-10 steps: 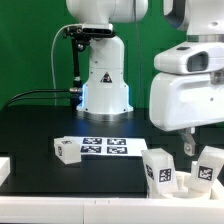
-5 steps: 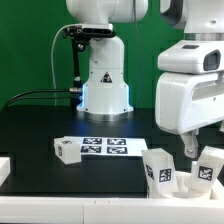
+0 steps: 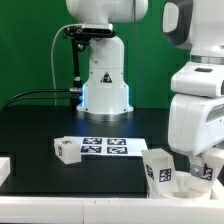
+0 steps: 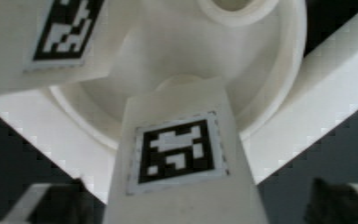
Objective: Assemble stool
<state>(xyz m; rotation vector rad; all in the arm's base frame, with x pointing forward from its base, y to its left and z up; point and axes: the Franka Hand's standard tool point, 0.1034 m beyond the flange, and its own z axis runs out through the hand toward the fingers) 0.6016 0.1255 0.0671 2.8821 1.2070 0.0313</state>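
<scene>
- Black table (image 3: 40, 130): matte and flat, carrying all the loose parts.
- White arm (image 3: 200, 110): bulk sitting low at the exterior view's right, over the parts there. Fixed robot base (image 3: 103, 85) at the back, middle.
- Thin white marker board (image 3: 108, 147): lying flat mid-table, not part of the stool.
- Round white seat (image 4: 105, 85): disc with a curved rim, seen in the wrist view directly behind the leg. Touching it or just beside it, cannot tell. Judged rigid plastic, light and smooth. Probably too wide for the jaws across the face, so better taken at the rim.
- Chunky white leg (image 4: 176, 120): tag on the facing side, standing between the fingers. Judged stiff, light and slightly slippery. Unlikely to crush, but could twist or tip if pinched off-centre. Best held on two flat opposite sides, mid-height, squarely.
- Second leg (image 3: 160, 168): tagged, near the arm, toward the front of the table.
- Third leg (image 3: 67, 150): just beside the marker board, on the exterior view's left, well apart from the arm.
- Dark fingers (image 4: 48, 203): one on either side of the leg, with dark gaps showing between each and the plastic.
- Wide-set gripper (image 4: 190, 205): jaws straddling the leg, nothing clamped yet.
</scene>
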